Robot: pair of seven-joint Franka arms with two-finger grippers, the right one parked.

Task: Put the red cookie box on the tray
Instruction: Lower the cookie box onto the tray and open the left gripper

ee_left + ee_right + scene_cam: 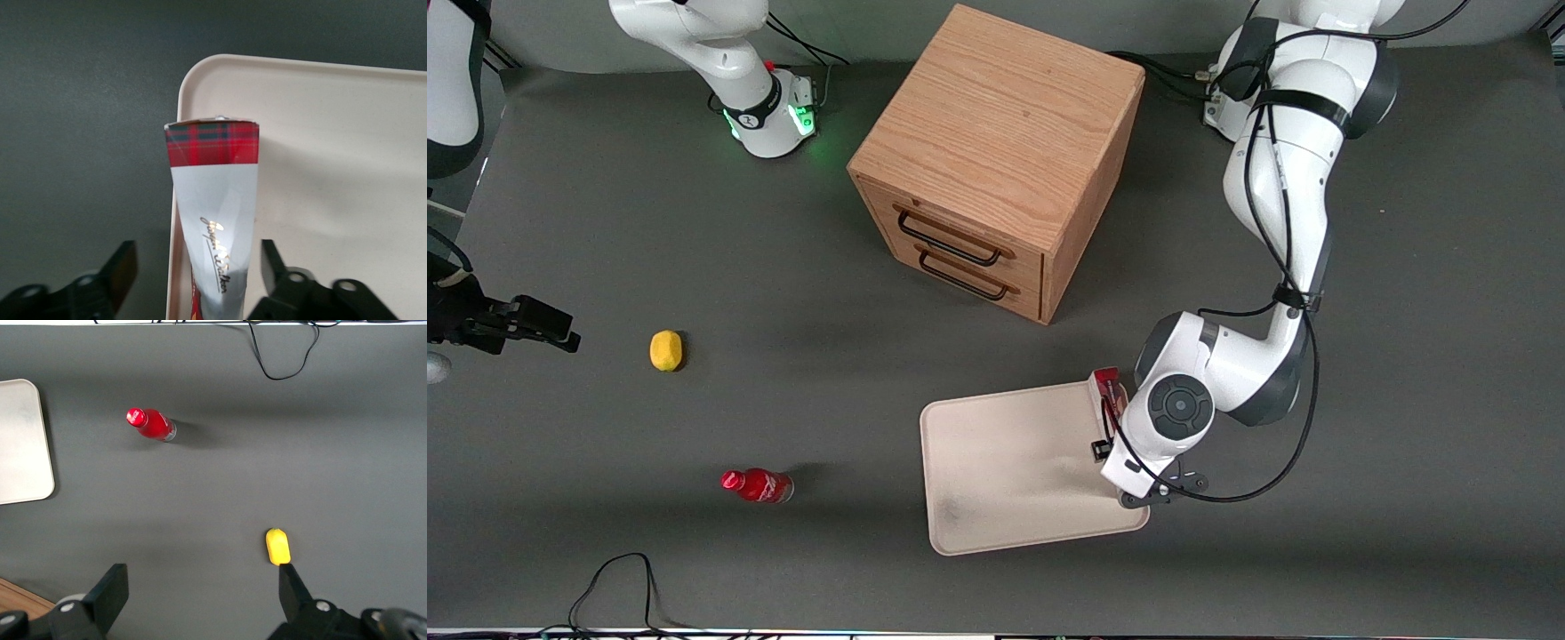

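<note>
The red cookie box (213, 193) shows a red tartan end and a grey-white face with gold script. It lies along the tray (1005, 471) rim nearest the working arm, its red end (1107, 384) at the tray corner closest to the cabinet. Whether it lies flat or leans on the rim I cannot tell. My left gripper (198, 270) hovers over the box's nearer part, open. One black finger (123, 267) stands well off the box over the table, the other close beside it over the cream-white tray (333, 167). In the front view the wrist hides most of the box.
A wooden two-drawer cabinet (996, 160) stands farther from the front camera than the tray. Toward the parked arm's end lie a small red bottle (758, 485) and a yellow object (665, 349). A black cable (618, 578) loops at the table's front edge.
</note>
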